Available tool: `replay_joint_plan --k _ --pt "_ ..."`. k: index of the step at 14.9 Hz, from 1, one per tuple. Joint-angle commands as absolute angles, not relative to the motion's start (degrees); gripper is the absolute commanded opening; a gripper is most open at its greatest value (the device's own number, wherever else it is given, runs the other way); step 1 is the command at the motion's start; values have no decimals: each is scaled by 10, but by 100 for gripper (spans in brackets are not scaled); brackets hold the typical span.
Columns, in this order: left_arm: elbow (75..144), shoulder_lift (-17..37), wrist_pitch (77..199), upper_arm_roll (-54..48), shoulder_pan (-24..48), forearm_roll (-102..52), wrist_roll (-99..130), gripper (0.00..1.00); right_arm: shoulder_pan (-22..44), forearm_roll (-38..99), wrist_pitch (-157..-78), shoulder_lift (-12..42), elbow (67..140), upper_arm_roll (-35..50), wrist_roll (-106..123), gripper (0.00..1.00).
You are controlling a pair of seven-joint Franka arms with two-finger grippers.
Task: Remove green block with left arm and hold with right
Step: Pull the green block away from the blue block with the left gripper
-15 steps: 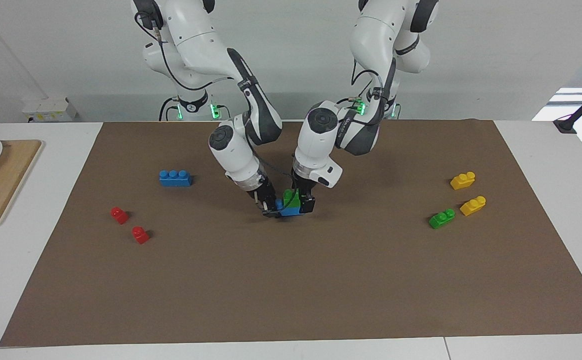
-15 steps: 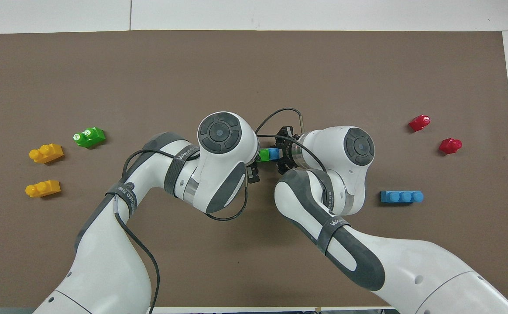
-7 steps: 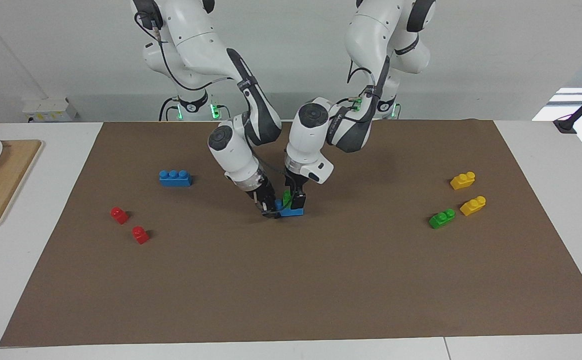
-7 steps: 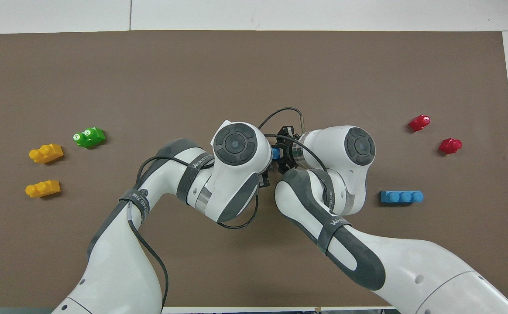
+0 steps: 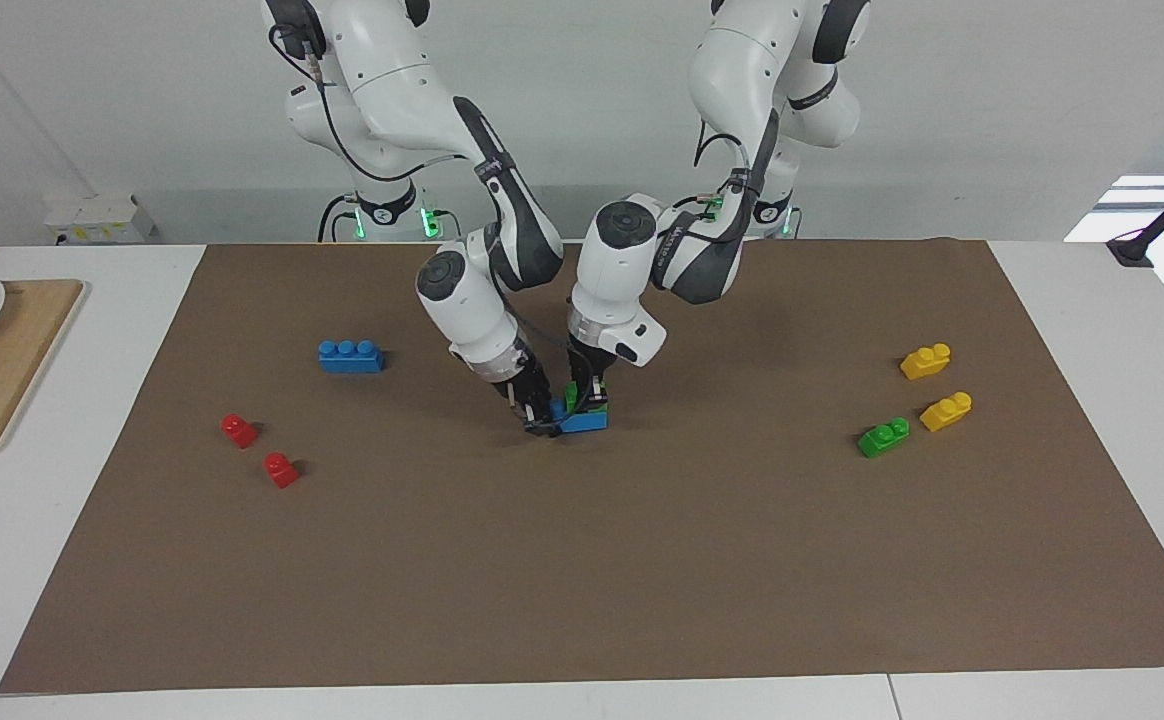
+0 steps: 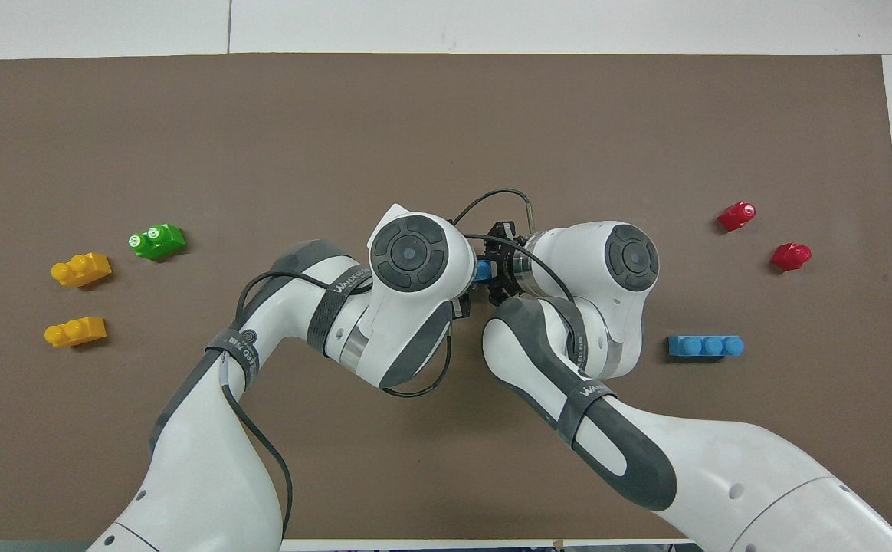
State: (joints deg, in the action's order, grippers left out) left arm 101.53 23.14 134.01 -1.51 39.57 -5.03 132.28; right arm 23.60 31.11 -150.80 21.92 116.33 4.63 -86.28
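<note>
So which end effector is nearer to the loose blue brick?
Right. The right end effector is at the stack's end that faces the loose blue brick; the left end effector is at the stack's other end, by the green block.

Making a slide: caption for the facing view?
Both claws, left and right, meet at the green block on a blue brick.

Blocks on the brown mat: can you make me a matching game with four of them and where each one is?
Things:
1. green block
2. loose blue brick
3. red blocks
4. yellow bricks

Places:
A. alone on the mat, nearer the robots than the red ones
B. toward the left arm's end, beside a loose green brick
C. on a blue brick, between both grippers
D. a pair toward the right arm's end

Pairs: 1-C, 2-A, 3-D, 4-B
</note>
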Motion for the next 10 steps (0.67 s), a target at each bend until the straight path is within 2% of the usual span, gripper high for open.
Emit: replay_joint_plan --k 1,7,10 --pt "1032 222 1320 -15 405 -44 1332 0 229 326 -1532 233 1160 48 -851 0" --pt "1034 172 1299 -15 393 -44 1323 0 231 326 -1533 233 1162 48 -850 0" --pt "1041 133 1263 -15 364 -44 1283 0 231 326 -1533 233 1162 48 -850 0"
